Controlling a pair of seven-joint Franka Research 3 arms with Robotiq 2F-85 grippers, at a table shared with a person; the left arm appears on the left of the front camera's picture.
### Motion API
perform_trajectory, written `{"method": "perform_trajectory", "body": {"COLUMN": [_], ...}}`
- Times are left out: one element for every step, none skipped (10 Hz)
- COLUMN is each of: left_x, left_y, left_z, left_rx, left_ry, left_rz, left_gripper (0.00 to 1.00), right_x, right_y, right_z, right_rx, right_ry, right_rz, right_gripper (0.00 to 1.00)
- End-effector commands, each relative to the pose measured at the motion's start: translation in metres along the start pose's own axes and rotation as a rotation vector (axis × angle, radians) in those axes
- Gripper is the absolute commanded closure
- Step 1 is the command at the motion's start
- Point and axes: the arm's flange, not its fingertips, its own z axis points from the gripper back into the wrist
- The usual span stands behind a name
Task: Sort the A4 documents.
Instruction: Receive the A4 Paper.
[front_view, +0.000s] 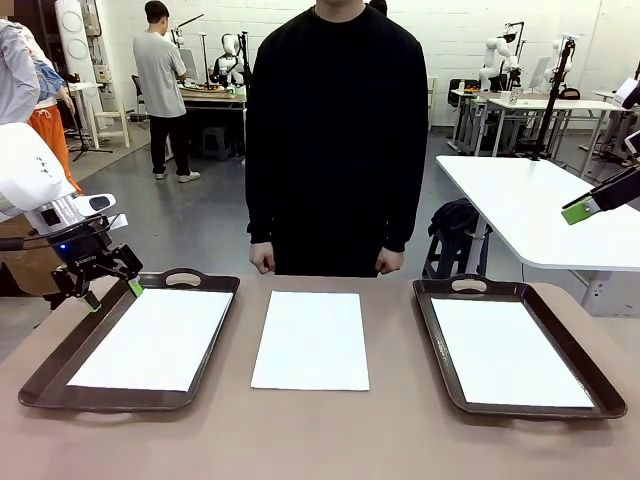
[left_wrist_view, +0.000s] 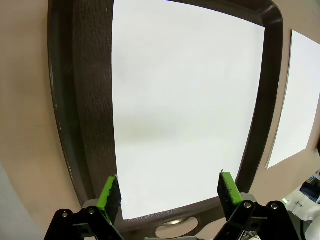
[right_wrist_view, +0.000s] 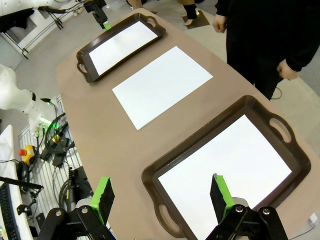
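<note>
Three white A4 documents lie flat. One sheet (front_view: 150, 340) is in the left brown tray (front_view: 50, 375), one sheet (front_view: 311, 340) is on the bare table in the middle, and one sheet (front_view: 510, 352) is in the right tray (front_view: 436, 345). My left gripper (front_view: 113, 294) hovers open over the far left corner of the left tray; in the left wrist view its jaws (left_wrist_view: 170, 190) straddle the near end of that sheet (left_wrist_view: 185, 100) without touching it. My right gripper (front_view: 575, 212) is high at the right, open (right_wrist_view: 161, 192), well above the right tray's sheet (right_wrist_view: 225, 162).
A person in black stands at the table's far edge, hands (front_view: 262, 262) hanging by their sides. A white table (front_view: 530, 200) stands behind on the right. Bare tabletop (front_view: 330, 440) runs along the near edge and between the trays.
</note>
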Motion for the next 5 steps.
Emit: {"method": "perform_trajectory", "body": {"left_x": [0.002,0.002,0.002,0.002,0.002], "left_y": [0.0022,0.0022,0.0022,0.0022,0.0022], "left_z": [0.0028,0.0028,0.0028,0.0028,0.0028], "left_rx": [-0.005,-0.005,-0.005,-0.005,-0.005], "left_ry": [0.01,0.01,0.01,0.01,0.01], "left_rz": [-0.018,-0.018,-0.018,-0.018,-0.018], "left_gripper": [0.0,0.0,0.0,0.0,0.0], "right_x": [0.0001,0.0001,0.0001,0.0001,0.0001], "right_y": [0.0004,0.0004,0.0004,0.0004,0.0004], "right_z": [-0.0009,-0.0009,-0.0009,-0.0009,-0.0009], "right_rx": [0.004,0.004,0.004,0.004,0.004], "right_ry": [-0.001,-0.001,-0.001,-0.001,-0.001], "right_rz": [0.003,0.003,0.003,0.003,0.003], "right_gripper": [0.0,0.0,0.0,0.0,0.0]}}
